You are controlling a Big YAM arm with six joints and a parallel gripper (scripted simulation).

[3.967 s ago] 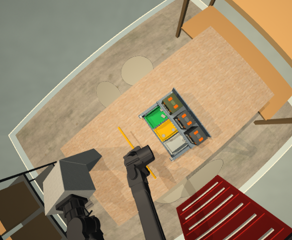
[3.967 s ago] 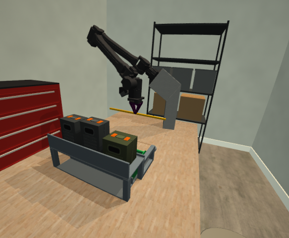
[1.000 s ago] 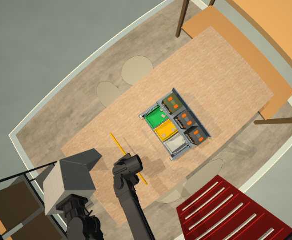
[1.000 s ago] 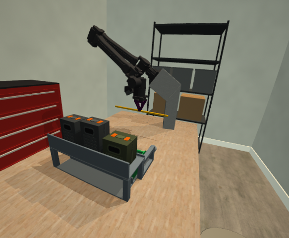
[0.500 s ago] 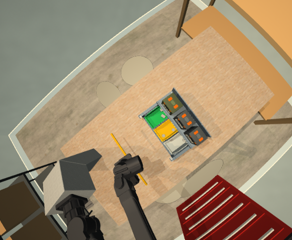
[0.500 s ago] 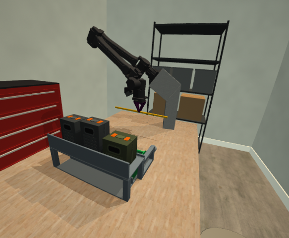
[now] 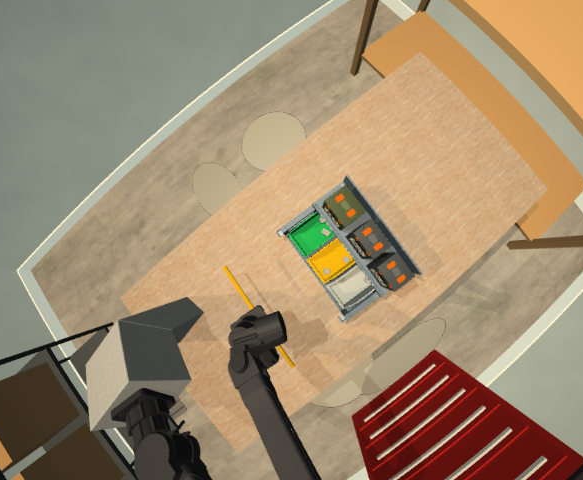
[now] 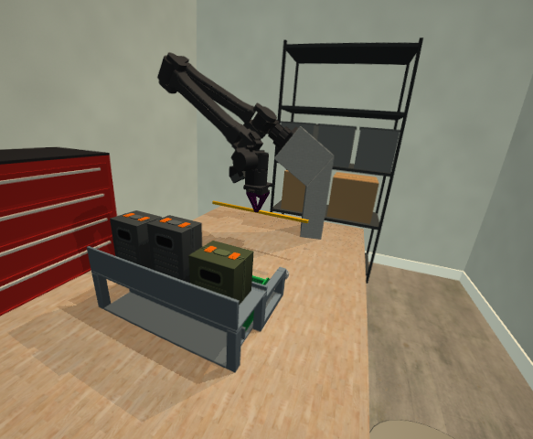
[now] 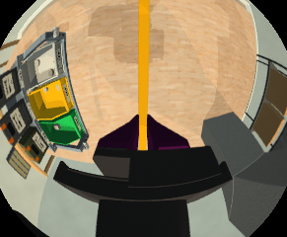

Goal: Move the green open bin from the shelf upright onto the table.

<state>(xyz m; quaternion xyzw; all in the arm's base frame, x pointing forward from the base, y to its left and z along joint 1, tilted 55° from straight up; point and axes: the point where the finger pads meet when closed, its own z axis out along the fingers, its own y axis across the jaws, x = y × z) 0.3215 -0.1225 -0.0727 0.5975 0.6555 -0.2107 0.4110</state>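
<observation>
The green open bin [image 7: 307, 238] [image 8: 260, 280] [image 9: 71, 123] sits in the front row of the blue-grey shelf [image 7: 379, 220] [image 8: 162, 293], at one end, with small light parts inside. It is mostly hidden behind the olive case in the exterior view. My gripper [image 8: 257, 209] [image 9: 143, 118] points down, away from the shelf on the arm-base side. It is shut on a long thin yellow rod [image 7: 239, 289] [image 8: 282, 217] [image 9: 143, 49], held level above the table [image 7: 451, 124] [image 8: 323, 302]. The arm hides the fingers in the top view.
A yellow bin [image 7: 331, 260] [image 9: 49, 101] adjoins the green bin, then a whitish bin [image 7: 352, 289] [image 9: 41, 66]. An olive case [image 7: 344, 206] [image 8: 221, 269] and two dark cases stand behind them. A grey angular post [image 8: 314, 203] carries the arm. A red drawer cabinet [image 7: 462, 413] [image 8: 39, 203] stands beside the table.
</observation>
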